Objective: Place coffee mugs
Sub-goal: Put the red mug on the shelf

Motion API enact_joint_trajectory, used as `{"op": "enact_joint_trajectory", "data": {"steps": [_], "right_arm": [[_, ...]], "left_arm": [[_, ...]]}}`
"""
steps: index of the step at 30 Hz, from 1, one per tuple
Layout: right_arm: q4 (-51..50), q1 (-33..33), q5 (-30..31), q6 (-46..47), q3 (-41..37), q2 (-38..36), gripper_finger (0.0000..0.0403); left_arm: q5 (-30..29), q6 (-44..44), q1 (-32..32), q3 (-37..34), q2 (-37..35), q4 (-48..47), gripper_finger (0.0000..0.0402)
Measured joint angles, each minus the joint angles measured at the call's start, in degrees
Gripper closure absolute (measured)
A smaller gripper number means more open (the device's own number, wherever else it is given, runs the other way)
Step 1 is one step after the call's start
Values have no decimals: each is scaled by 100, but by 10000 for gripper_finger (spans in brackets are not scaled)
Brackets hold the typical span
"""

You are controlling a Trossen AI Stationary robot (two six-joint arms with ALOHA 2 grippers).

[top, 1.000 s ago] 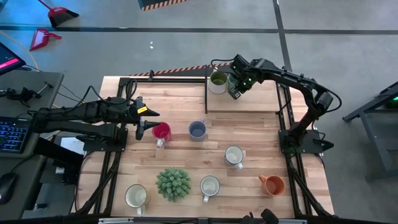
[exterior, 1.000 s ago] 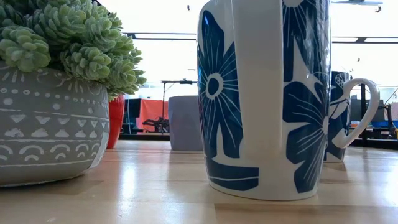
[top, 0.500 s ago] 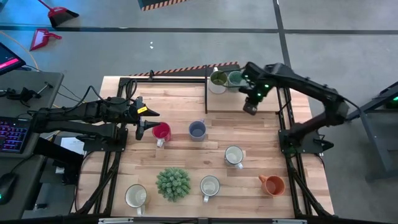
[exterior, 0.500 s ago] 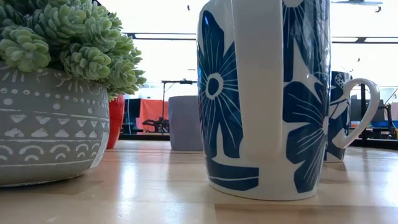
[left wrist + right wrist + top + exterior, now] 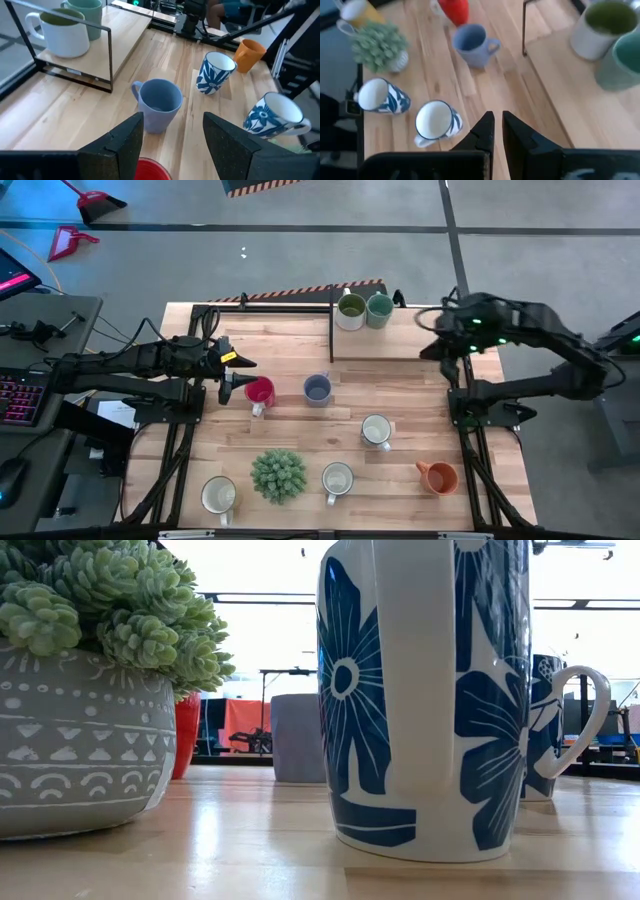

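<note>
Two mugs are parked on the raised wooden platform (image 5: 400,340) at the far side of the table (image 5: 300,420): the olive green mug (image 5: 350,311) and the teal mug (image 5: 379,310), right next to each other. The right gripper (image 5: 443,345) is off by the table's right edge, near the platform's corner, holding nothing, its fingers (image 5: 485,131) nearly together with just a thin gap. The left gripper (image 5: 228,381) sits just beside the red mug (image 5: 259,391), fingers (image 5: 127,142) about half open and not touching it as far as I can see. The blue-grey mug (image 5: 317,389) stands a bit past the red one toward the middle. Nearer the front are a white flowered mug (image 5: 376,431), another (image 5: 337,479), a yellow and white one (image 5: 219,496) near the front left, the orange mug (image 5: 438,477) at the front right, and a spiky potted plant (image 5: 278,475) between two of the mugs.
</note>
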Motion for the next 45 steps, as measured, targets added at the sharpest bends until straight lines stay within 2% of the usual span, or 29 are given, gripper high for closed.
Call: {"op": "enact_joint_trajectory", "data": {"steps": [6, 13, 19, 25, 29, 37, 45], "right_arm": [[500, 479, 201, 109, -235, -685, 387], [2250, 795, 54, 92, -2198, -1666, 387], [3597, 891, -177, 115, -3740, -2371, 387], [5309, 963, -530, 568, -5061, -2720, 387], [5481, 960, -529, 1052, -5257, -2724, 387], [5457, 960, -597, 1276, -5077, -2735, 387], [5229, 960, -569, 1246, -5073, -2733, 387]], "left_arm": [[-1, -440, 0, -1, 0, 42, 209], [0, -448, 0, 0, 31, 591, 209], [-2, -474, 0, 4, 117, 655, 209], [-131, -1390, -1, 4, 432, 641, 209], [-214, -1869, 0, 29, 618, 343, 209], [-160, -2348, 0, 724, 1178, -1834, 218], [-324, -2498, 4, 911, 2044, -2596, 222]]}}
